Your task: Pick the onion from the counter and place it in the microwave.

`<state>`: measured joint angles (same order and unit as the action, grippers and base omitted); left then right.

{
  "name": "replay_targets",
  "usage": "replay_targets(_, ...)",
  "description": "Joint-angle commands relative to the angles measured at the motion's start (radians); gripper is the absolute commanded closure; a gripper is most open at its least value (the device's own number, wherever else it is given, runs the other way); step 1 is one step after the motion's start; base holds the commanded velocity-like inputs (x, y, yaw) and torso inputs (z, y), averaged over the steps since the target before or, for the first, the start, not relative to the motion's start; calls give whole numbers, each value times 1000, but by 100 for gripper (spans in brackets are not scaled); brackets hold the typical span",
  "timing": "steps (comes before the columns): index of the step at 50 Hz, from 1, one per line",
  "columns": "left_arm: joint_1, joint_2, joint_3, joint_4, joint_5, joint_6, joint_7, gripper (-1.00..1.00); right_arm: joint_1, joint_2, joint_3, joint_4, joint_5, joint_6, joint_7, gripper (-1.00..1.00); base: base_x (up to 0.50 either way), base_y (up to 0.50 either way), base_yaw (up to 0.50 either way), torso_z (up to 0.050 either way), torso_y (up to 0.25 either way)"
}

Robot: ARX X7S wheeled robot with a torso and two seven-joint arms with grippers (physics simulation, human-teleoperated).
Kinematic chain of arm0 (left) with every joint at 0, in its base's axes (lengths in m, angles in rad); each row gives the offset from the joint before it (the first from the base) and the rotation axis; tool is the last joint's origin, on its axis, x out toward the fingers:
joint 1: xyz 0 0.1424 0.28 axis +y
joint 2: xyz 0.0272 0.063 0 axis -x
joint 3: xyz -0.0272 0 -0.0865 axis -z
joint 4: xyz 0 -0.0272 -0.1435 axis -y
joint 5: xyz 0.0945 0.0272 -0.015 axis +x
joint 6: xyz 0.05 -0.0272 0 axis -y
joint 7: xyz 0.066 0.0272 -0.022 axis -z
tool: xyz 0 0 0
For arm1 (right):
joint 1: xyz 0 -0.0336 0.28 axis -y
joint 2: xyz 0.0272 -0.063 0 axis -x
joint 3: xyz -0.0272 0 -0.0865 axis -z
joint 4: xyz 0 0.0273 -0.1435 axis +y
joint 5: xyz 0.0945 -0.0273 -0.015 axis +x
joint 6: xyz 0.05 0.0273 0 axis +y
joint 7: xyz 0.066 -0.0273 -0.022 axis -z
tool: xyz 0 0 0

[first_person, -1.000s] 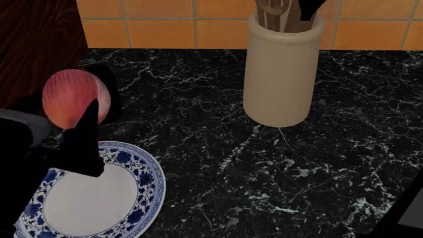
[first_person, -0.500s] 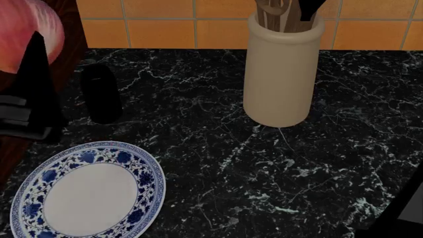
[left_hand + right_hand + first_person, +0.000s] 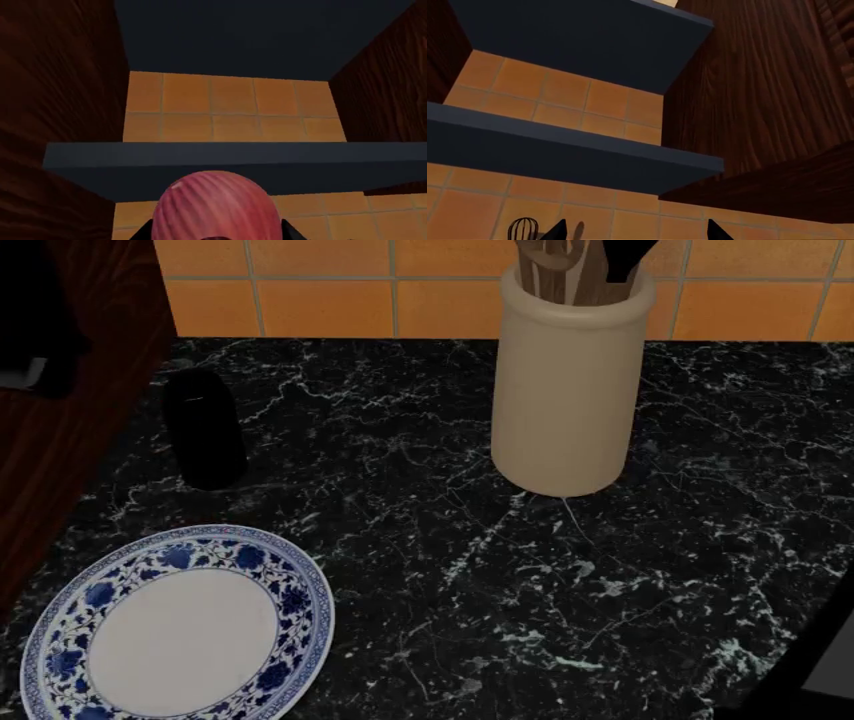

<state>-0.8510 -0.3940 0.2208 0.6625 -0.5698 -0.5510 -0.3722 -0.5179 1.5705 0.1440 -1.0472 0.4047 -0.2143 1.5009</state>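
Observation:
The onion [image 3: 213, 205], pinkish-red with paler streaks, fills the space between the two black fingertips of my left gripper [image 3: 217, 233], which is shut on it. It is held up in the air, facing an orange tiled wall and dark blue-grey shelves. In the head view the onion is out of frame; only a dark piece of the left arm [image 3: 34, 330] shows at the top left. The black veined counter [image 3: 441, 570] lies below. My right gripper [image 3: 635, 231] is open with nothing between its fingers. The microwave is out of view.
A blue-and-white plate [image 3: 300, 590] lies on the counter at the front left. A black shaker [image 3: 203, 430] stands behind it. A cream utensil crock [image 3: 567, 390] stands at the back. Dark wood cabinet panels [image 3: 54, 470] border the left side. A whisk [image 3: 524, 229] stands upright beyond the right gripper.
My left arm has risen with the onion, from just above the plate up and out of the head view's top left corner. Nothing on the counter has moved.

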Motion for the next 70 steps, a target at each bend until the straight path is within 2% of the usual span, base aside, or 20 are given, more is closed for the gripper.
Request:
replay_targets(1, -225, 28, 14, -32, -70, -115, -42, 100, 4, 0, -10, 0, -11, -10, 4, -100, 0, 0, 0, 0, 0)
replay_targets(15, -521, 91, -41, -144, -176, -273, -112, 100, 16, 0, -14, 0, -10, -19, -3, -100, 0, 0, 0, 0, 0)
replay_targets(26, -758, 124, 1, -337, -141, -290, -70, 100, 22, 0, -23, 0, -12, -33, -9, -100, 0, 0, 0, 0, 1)
replay_targets(36, -920, 166, 63, -517, -86, -254, -5, 100, 34, 0, -27, 0, -5, -43, -20, -100, 0, 0, 0, 0, 0)
replay_targets(55, -1242, 288, 49, -917, -41, -179, 31, 100, 60, 0, -29, 0, 8, -46, -33, -100, 0, 0, 0, 0, 0)
replay_targets(61, -1318, 311, 62, -1055, -13, -126, 58, 100, 68, 0, -30, 0, 12, -46, -40, -100, 0, 0, 0, 0, 0)
replay_targets(70, -1479, 373, 111, -1377, 54, 35, 153, 100, 89, 0, -22, 0, 35, -46, -56, -100, 0, 0, 0, 0, 0)
